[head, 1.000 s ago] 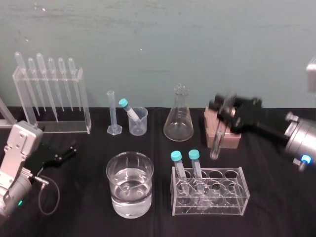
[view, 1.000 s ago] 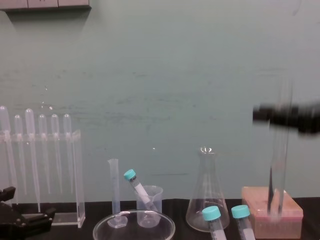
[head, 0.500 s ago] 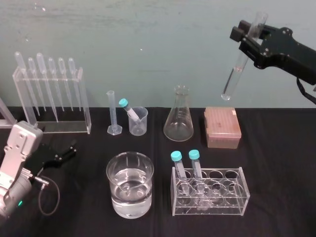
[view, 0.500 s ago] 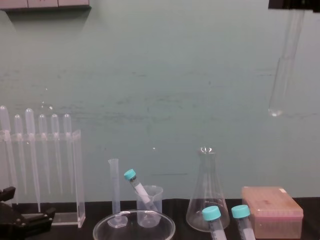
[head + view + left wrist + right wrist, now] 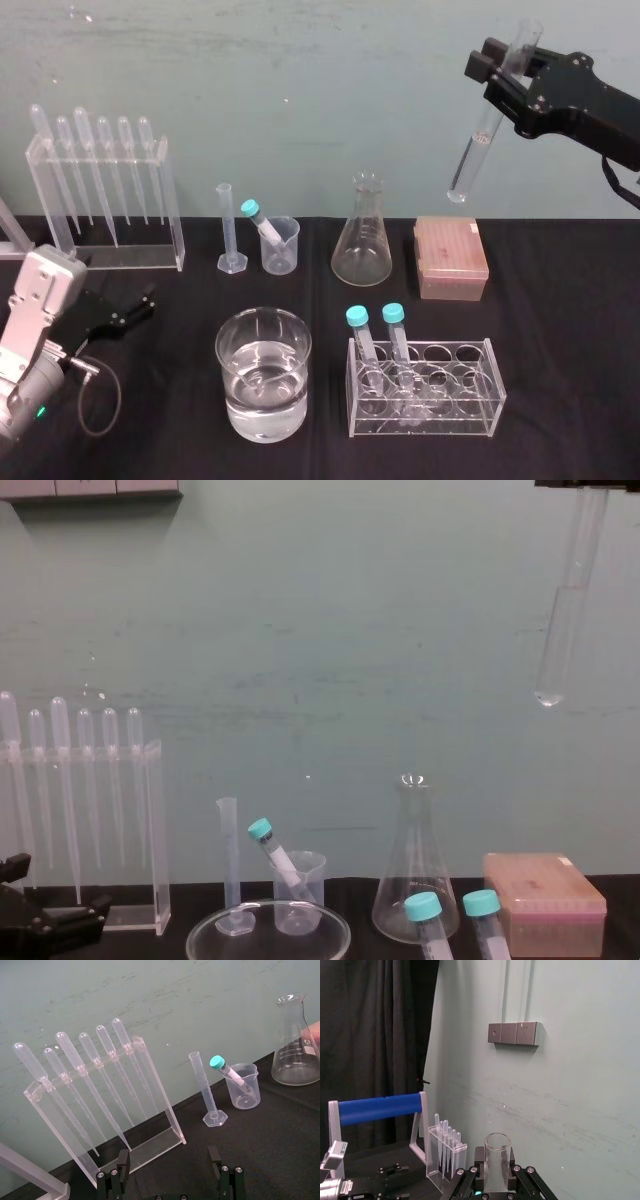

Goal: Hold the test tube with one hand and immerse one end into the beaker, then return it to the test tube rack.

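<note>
Nearest, below the right pincer [image 5: 503,78] and to its left, stand one clear acrylic test tube rack [image 5: 470,400] holding two teal-capped tubes [image 5: 358,330] and one wide clear glass beaker of water [image 5: 262,372]. Farther back are one pink lidded box [image 5: 450,258] roughly beneath the pincer and, leftward, one conical glass flask [image 5: 361,235]. Next come one small clear straight-sided beaker [image 5: 285,250] with a third capped tube leaning in it, one thin graduated cylinder [image 5: 228,232], and one clear stand [image 5: 105,200] of six pipettes.

High above, the right pincer is clamped on the upper part of the one tall, slim, clear glass test tube [image 5: 470,160]. The tube hangs tilted, rounded end down.

It looks light, rigid, smooth and brittle. A gentle hold near the rim suits it, leaving the lower end free for dipping.

The left pincer [image 5: 135,308] rests low, far leftward, fingers apart and empty.
</note>
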